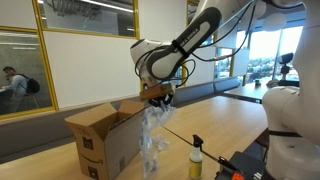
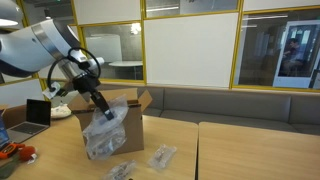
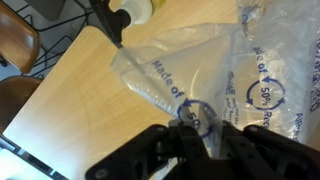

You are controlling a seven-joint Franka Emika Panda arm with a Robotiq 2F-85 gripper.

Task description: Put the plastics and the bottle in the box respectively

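My gripper (image 1: 157, 97) (image 2: 100, 110) (image 3: 196, 125) is shut on a large clear piece of plastic (image 1: 150, 135) (image 2: 105, 137) (image 3: 190, 70) with blue print. The sheet hangs from the fingers just above the table, in front of the brown cardboard box (image 1: 100, 140) (image 2: 132, 122), whose top flaps are open. Two more crumpled plastics (image 2: 160, 155) (image 2: 122, 172) lie on the table in front of the box. The bottle (image 1: 196, 158) (image 3: 130, 10), yellowish with a black cap, stands upright on the table a short way from the hanging sheet.
A laptop (image 2: 35, 113) sits on the table behind the arm. Black equipment (image 1: 245, 165) occupies the table corner near the bottle. A cushioned bench (image 2: 230, 105) runs along the glass wall. A gap (image 2: 197, 150) separates two tables. A chair (image 3: 15, 45) stands past the table edge.
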